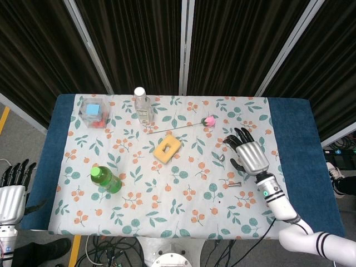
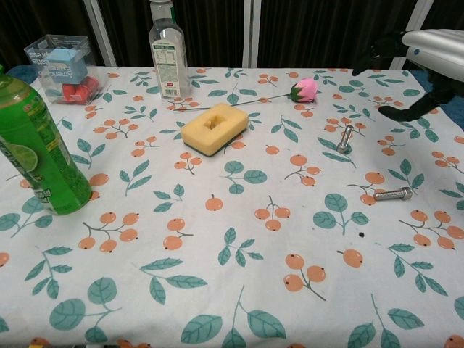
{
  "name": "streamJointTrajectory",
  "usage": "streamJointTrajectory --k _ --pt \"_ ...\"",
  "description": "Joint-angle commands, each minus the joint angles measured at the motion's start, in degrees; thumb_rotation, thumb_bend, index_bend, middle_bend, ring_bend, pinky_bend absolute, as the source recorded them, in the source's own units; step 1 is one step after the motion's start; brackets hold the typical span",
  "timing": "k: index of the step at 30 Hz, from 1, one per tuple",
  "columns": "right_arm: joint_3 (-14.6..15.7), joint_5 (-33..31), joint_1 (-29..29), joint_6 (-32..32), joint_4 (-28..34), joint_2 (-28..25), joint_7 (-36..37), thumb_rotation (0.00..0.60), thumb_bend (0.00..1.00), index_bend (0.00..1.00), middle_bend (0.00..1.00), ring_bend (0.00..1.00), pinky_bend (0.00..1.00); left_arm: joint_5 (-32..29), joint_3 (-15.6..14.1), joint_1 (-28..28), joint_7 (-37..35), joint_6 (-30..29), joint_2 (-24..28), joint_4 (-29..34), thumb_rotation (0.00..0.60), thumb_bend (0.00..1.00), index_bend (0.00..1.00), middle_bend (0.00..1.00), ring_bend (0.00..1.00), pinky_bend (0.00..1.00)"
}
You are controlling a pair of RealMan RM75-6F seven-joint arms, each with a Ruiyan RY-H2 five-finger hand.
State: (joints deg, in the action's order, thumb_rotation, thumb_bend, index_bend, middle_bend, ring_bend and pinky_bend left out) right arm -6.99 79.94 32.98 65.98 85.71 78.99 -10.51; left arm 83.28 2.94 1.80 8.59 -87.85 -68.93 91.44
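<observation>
Two metal bolts were on the patterned tablecloth (image 2: 217, 290) near the right hand (image 1: 253, 157). The nearer bolt (image 2: 345, 138) was short and silver-grey, with a shank and a wider head; it stood upright on its head on the cloth, just left of the right hand and clear of the fingers. The second bolt (image 2: 393, 193) was of the same finish and lay flat, closer to the front edge of the table, well apart from the first.

The right hand hovered above the cloth with its fingers (image 1: 240, 136) spread wide and nothing in its grasp. In the chest view the hand (image 2: 428, 58) appeared raised at the upper right, with dark fingertips apart.

The left hand (image 1: 11, 194) hung off the left side of the table, beside the blue table edge (image 1: 41, 167), fingers extended and apart, holding nothing.

Other items on the cloth:
- A yellow sponge (image 2: 214, 128) with a square recess sat near the centre.
- A pink rose (image 2: 305, 90) on a thin stem lay behind it.
- A clear bottle (image 2: 167, 48) with a white cap stood at the back.
- A green bottle (image 2: 36, 152) stood upright at the left.
- A clear box (image 2: 61, 61) holding blue and red pieces stood at the back left corner.
</observation>
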Motion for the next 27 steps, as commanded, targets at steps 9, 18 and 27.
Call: streamJointTrajectory --k 9,18,27 --pt "8.19 6.04 -3.71 -0.9 7.04 -3.76 -13.92 0.6 0.23 0.43 0.27 0.03 0.14 0.41 -0.23 -0.23 0.11 -0.44 0.06 0.29 0.6 0.0 0.09 0.0 0.0 0.0" --pt "8.42 4.51 -2.22 -5.41 2.85 1.31 -23.83 0.6 0.27 0.47 0.26 0.03 0.09 0.25 -0.59 -0.87 -0.95 -0.73 -0.05 -0.25 0.6 0.0 0.09 0.0 0.0 0.0" --pt "7.98 2.49 -1.85 -7.03 0.32 3.92 -27.97 0.6 0.28 0.47 0.26 0.02 0.05 0.18 -0.7 -1.07 -1.51 -0.64 -0.19 -0.66 0.6 0.0 0.09 0.0 0.0 0.0"
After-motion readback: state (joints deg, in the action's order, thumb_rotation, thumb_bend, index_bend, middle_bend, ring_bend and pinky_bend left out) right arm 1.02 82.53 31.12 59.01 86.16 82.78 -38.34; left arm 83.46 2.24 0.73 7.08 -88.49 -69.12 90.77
